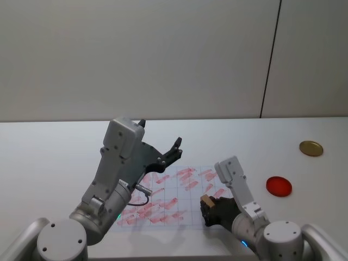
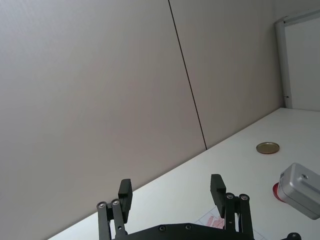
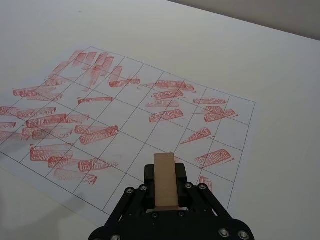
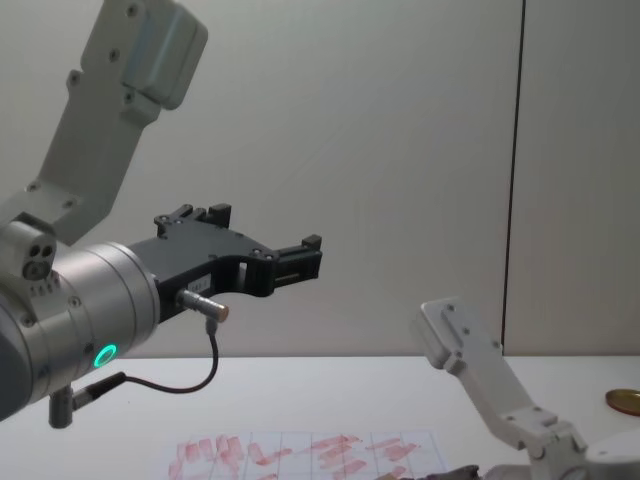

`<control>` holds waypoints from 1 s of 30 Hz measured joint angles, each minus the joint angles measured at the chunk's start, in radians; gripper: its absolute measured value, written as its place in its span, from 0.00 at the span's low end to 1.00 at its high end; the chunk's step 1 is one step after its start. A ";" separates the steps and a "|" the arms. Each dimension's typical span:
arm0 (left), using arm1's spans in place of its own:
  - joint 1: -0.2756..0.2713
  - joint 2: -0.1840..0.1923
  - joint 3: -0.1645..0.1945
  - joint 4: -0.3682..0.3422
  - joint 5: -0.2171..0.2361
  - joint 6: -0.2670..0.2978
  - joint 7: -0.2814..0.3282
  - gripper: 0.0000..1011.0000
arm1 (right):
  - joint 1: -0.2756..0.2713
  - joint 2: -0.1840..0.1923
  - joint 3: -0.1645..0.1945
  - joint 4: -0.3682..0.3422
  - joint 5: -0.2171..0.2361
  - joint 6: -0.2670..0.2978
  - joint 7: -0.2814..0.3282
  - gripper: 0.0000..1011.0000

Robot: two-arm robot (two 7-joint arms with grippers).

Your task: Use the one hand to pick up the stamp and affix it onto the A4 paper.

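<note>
The small tan wooden rectangular stamp (image 3: 165, 182) is held clamped between the two black fingers (image 3: 148, 173) of the right gripper (image 3: 165, 172), with its flat end standing out just past the fingertips. Below and ahead of those fingers is spread the white A4 paper (image 3: 125, 131), marked with a faint grid and rows of red stamp smudges. In the head view the stamp is seen at the sheet's right edge, close to the corner nearest the robot. Whether the stamp's face is touching the sheet cannot be told. A blank grid cell is seen just ahead of the fingertips, with smudged cells beyond it.

Off to the outer side of the right fingers, well apart from the sheet, a red round ink pad (image 1: 279, 186) is seen on the white table (image 1: 54, 157). A gold-brown disc (image 1: 311, 148) is seen beyond the pad, nearer the grey wall (image 1: 163, 54).

The left gripper (image 2: 171, 192) is held high above the table, its black fingers released and spread wide with nothing between them. The wall is faced by its fingertips, and the left part of the A4 paper is seen below them
</note>
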 joint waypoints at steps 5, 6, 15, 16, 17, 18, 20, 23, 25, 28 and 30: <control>0.000 0.000 0.000 0.000 0.000 0.000 0.000 0.98 | 0.001 -0.002 -0.002 0.009 -0.001 -0.009 0.000 0.22; 0.000 0.000 0.000 0.000 0.000 0.000 0.000 0.98 | 0.001 -0.002 -0.002 0.010 -0.001 -0.010 0.000 0.22; 0.000 0.000 0.000 0.000 0.000 0.000 0.000 0.98 | 0.000 -0.004 -0.004 0.017 -0.002 -0.016 -0.001 0.22; 0.000 0.000 0.000 0.000 0.000 0.000 0.000 0.98 | 0.000 -0.004 -0.004 0.017 -0.002 -0.016 -0.001 0.22; 0.000 0.000 0.000 0.000 0.000 0.000 0.000 0.98 | 0.000 -0.004 -0.004 0.017 -0.002 -0.017 -0.001 0.22; 0.000 0.000 0.000 0.000 0.000 0.000 0.000 0.98 | 0.000 -0.004 -0.004 0.017 -0.002 -0.017 -0.001 0.22; 0.000 0.000 0.000 0.000 0.000 0.000 0.000 0.98 | -0.001 -0.004 -0.004 0.015 -0.001 -0.017 -0.002 0.22; 0.000 0.000 0.000 0.000 0.000 0.000 0.000 0.98 | -0.004 -0.004 -0.004 0.008 0.002 -0.017 -0.003 0.22; 0.000 0.000 0.000 0.000 0.000 0.000 0.000 0.98 | -0.008 -0.003 -0.003 0.000 0.007 -0.016 -0.004 0.22; 0.000 0.000 0.000 0.000 0.000 0.000 0.000 0.98 | -0.013 -0.001 -0.002 -0.020 0.012 -0.013 -0.004 0.22; 0.000 0.000 0.000 0.000 0.000 0.000 0.000 0.98 | -0.016 0.002 0.000 -0.042 0.017 -0.013 -0.006 0.22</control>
